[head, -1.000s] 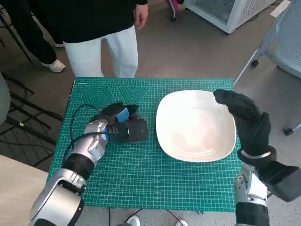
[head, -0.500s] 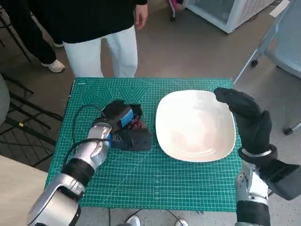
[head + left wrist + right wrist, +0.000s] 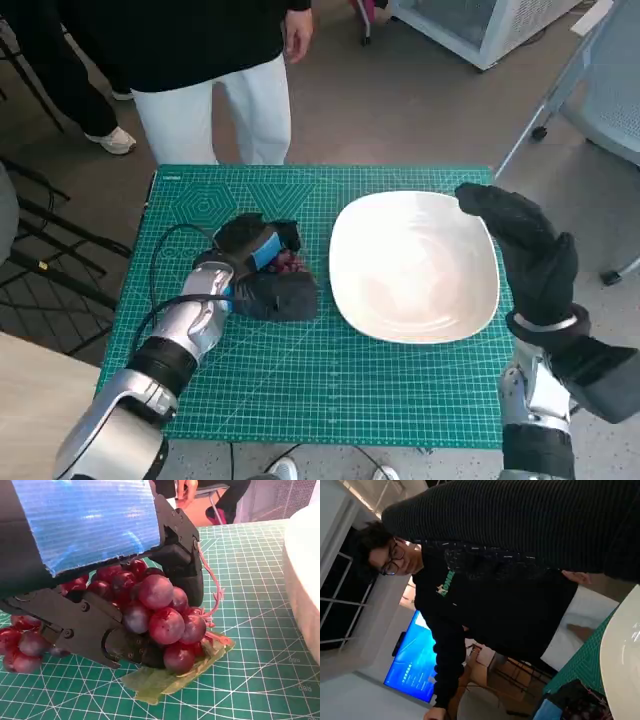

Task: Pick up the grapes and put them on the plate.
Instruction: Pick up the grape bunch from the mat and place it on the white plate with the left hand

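The left hand (image 3: pixel 262 275) grasped the grapes (image 3: pixel 160 615) on the table's (image 3: pixel 400 390) green mat, at 9 o'clock from the plate (image 3: pixel 415 265). The right hand (image 3: pixel 525 250), released, hovered over the plate's 3 o'clock rim. Lift and transfer remained.

Grapes (image 3: pixel 160 615): dark red, on a pale green leaf.
Plate (image 3: pixel 415 265): white.
Counter (image 3: pixel 330 385): green, white grid.
Left robot hand (image 3: pixel 262 275): black, blue tape.
Right robot hand (image 3: pixel 525 250): black knit.

Grapes (image 3: pixel 290 263) left of plate (image 3: pixel 415 268)
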Tool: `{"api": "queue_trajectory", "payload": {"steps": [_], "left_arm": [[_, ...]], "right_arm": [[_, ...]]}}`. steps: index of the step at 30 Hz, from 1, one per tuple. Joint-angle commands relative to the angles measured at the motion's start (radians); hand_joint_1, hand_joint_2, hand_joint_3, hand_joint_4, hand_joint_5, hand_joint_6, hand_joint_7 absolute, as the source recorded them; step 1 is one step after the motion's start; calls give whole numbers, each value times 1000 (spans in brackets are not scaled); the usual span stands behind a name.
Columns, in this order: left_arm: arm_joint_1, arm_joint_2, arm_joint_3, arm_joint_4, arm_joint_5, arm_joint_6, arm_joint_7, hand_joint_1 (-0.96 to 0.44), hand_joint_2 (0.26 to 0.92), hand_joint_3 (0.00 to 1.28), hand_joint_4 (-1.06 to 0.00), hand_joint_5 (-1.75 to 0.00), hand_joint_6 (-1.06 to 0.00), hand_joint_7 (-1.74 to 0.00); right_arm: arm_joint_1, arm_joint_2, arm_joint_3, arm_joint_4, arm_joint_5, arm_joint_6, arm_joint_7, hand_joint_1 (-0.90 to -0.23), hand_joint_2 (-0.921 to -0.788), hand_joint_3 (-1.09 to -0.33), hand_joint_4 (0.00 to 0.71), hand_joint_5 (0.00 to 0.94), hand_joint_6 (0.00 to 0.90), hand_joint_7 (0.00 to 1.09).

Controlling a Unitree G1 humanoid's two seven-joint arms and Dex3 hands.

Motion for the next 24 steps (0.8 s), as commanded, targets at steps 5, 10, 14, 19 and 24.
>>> {"api": "queue_trajectory", "payload": {"steps": [5,10,14,19,24], "left_arm": [[26,5,0,18,4,23,-6,1,920,107,-660,-1195,-561,-1236],[24,6,5,15,-3,27,-13,1,920,98,-673,-1194,-570,-1216],[24,8,7,12,-1,29,-14,1,920,91,-679,-1202,-581,-1193],[23,12,5,9,5,31,-13,1,920,80,-689,-1194,-594,-1177],[26,19,9,-10,5,36,-17,1,920,87,-676,-1197,-590,-1189]], "right_arm": [[3,7,1,14,2,2,6,-567,-921,-676,188,0,0,367],[5,10,1,12,3,0,7,-567,-921,-676,188,0,-1,368],[7,13,2,10,5,-2,8,-566,-921,-676,188,0,-1,369],[9,15,3,9,8,-5,10,-566,-921,-675,188,0,-1,368],[10,17,3,11,8,-9,11,-567,-921,-675,188,0,-1,368]]}}
